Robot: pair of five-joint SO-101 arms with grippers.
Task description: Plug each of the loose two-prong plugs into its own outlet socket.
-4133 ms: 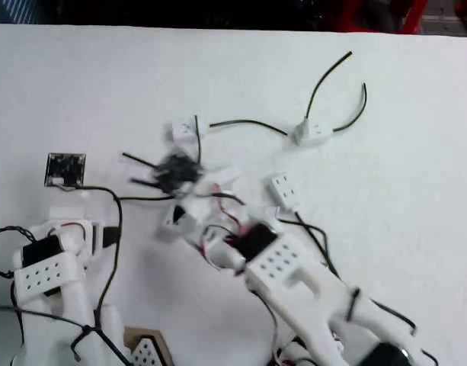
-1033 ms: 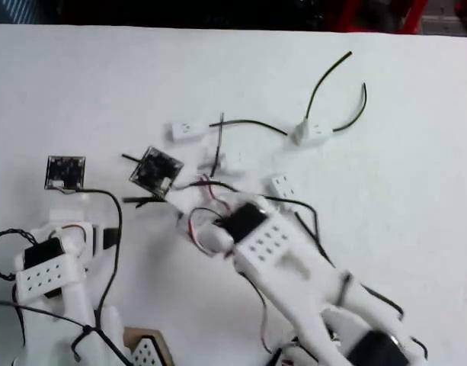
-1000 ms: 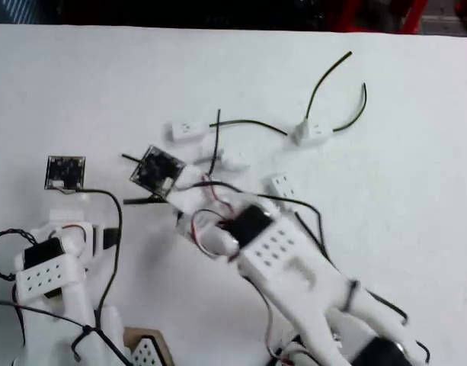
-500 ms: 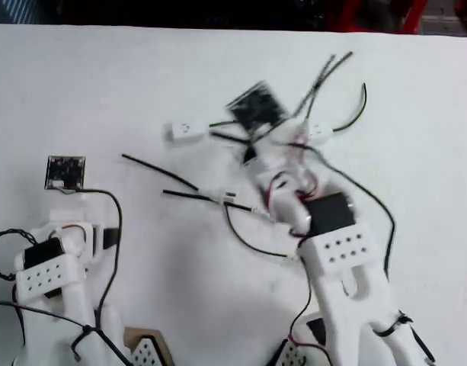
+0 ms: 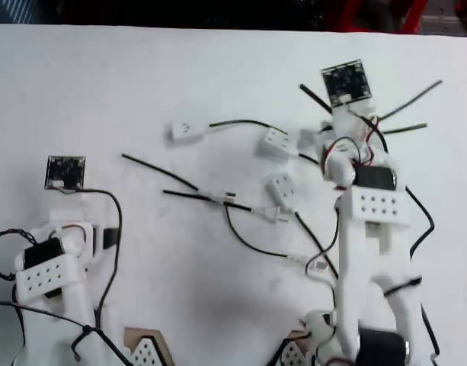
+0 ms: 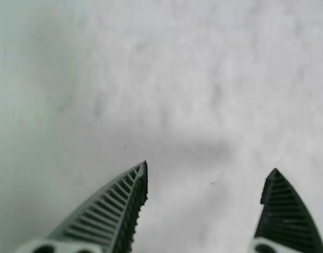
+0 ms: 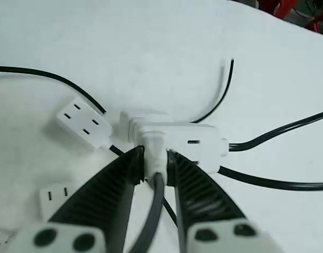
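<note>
My right gripper point(image 7: 153, 154) is shut on a white two-prong plug point(image 7: 154, 143) with a black cord. The plug sits against the face of a white outlet block point(image 7: 195, 141); its prongs are hidden. In the high view this arm stands at the back right, its wrist point(image 5: 347, 133) over that block. Two more white sockets point(image 5: 275, 142) point(image 5: 281, 189) lie just left of it, and a third socket point(image 5: 184, 131) lies farther left. Loose plugs on black cords point(image 5: 218, 198) point(image 5: 273, 218) rest mid-table. My left gripper point(image 6: 208, 182) hangs open over bare table at the front left.
Black cords point(image 5: 252, 240) trail across the middle of the white table point(image 5: 103, 91) and fan out past the right arm point(image 5: 404, 99). A small white connector point(image 5: 318, 267) lies beside the right arm's base. The left arm point(image 5: 50, 267) stays at the front left corner.
The right arm swung from the table's middle to the back right, carrying the plug and its cord to the outlet block. Cords and a socket shifted with it. The left arm kept still.
</note>
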